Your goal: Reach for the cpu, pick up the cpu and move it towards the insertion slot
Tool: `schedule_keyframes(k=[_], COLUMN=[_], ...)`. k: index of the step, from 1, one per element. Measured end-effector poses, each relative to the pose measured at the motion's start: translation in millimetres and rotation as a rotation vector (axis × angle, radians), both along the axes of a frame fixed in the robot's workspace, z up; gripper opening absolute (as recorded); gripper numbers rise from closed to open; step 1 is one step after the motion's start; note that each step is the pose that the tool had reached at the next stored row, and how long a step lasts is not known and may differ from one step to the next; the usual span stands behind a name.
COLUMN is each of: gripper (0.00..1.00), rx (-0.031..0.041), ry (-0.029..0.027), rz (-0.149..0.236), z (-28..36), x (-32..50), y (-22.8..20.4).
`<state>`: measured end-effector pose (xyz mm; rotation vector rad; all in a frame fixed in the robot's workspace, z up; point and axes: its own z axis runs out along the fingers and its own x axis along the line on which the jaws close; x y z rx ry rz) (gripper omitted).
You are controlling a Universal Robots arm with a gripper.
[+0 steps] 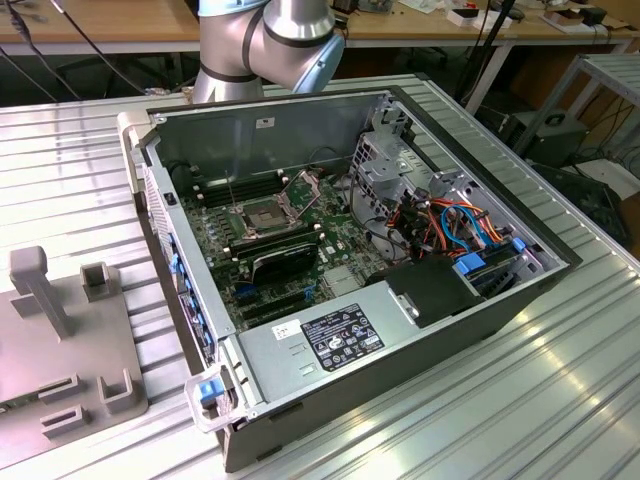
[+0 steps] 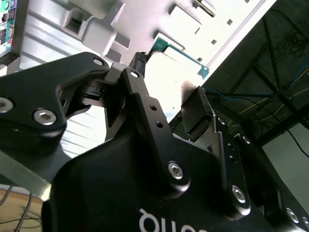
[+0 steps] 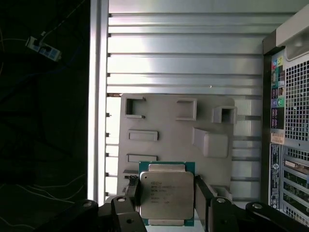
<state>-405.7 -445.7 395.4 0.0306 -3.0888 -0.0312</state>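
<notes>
Between jaws: cpu (image 3: 166, 193), both sides pinched, flat over grey fixture (image 3: 166, 123).

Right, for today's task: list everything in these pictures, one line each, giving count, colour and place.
table: one, silvery ribbed metal, under all else
computer case: one, black and grey, open, on the table
holder plate: one, grey, on the table beside the case
insertion slot: one, silvery frame, inside the case
cpu: one, silver-grey on green, in the gripper
robot arm: one, silver-grey, beyond the case in the exterior view
gripper: one, black, shut on the cpu
</notes>
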Motion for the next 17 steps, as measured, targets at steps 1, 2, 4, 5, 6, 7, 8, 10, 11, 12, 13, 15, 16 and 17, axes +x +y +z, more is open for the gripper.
schedule_keyframes(k=[1,2,4,5,6,7,8,10,11,12,13,15,16,17], gripper=[0.55,0.55,0.55,0.55,0.55,0.55,0.55,0.55,0.55,0.55,0.55,0.55,0.55,0.55], rx=[0.0000,-0.0001,0.0000,-0.0001,0.0000,-0.0001,0.0000,0.0000,0.0000,-0.0001,-0.0001,0.0000,0.0000,0.0000], ry=[0.0000,0.0001,0.0000,0.0000,0.0000,0.0000,0.0000,0.0000,0.0000,0.0000,0.0000,0.0000,0.0000,0.0000], rz=[0.000,0.000,0.000,0.000,0.000,0.000,0.000,0.000,0.000,0.000,0.000,0.000,0.000,0.000], z=[0.0,0.1,0.0,0.0,0.0,0.0,0.0,0.0,0.0,0.0,0.0,0.0,0.0,0.0], x=[0.4,0.9,2.9,3.8,4.6,5.1,5.7,7.0,7.6,8.6,9.2,10.4,11.0,11.6], y=[0.0,0.1,0.0,0.0,0.0,0.0,0.0,0.0,0.0,0.0,0.0,0.0,0.0,0.0])
